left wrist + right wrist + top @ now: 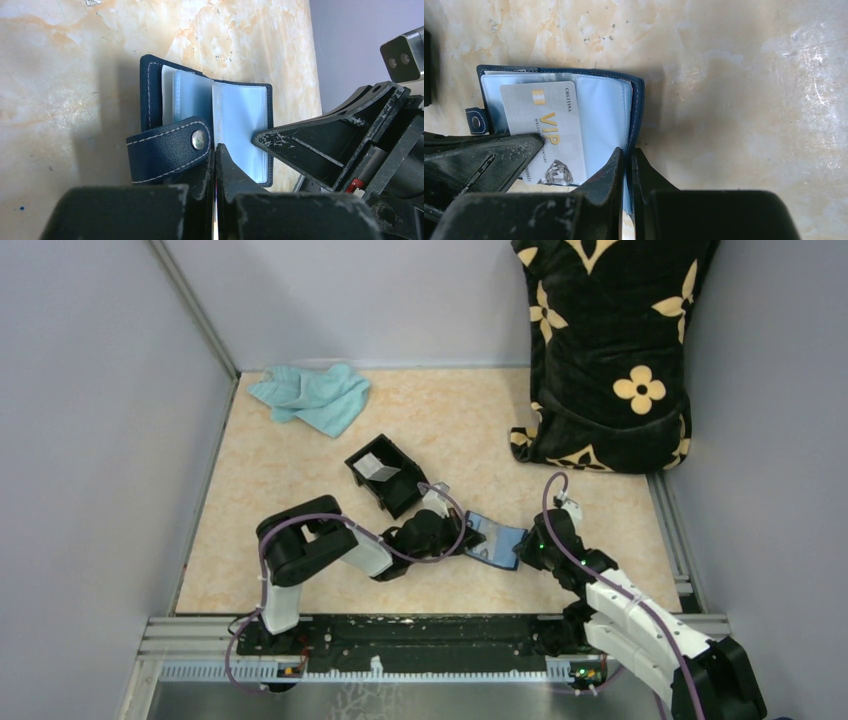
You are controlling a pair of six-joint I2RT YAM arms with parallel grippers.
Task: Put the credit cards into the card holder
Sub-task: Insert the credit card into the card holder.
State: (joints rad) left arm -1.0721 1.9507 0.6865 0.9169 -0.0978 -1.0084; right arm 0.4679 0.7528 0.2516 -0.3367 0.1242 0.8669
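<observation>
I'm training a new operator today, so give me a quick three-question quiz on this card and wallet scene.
1. True or false: the right arm's fingers are pinched on the edge of the open card holder.
2. Which word is printed large on the grey-white credit card lying on the holder's sleeves? A) GOLD B) VIP C) DEBIT
3. What colour is the crumpled cloth at the far left of the table?
Key: 1 true; 2 B; 3 teal.
</observation>
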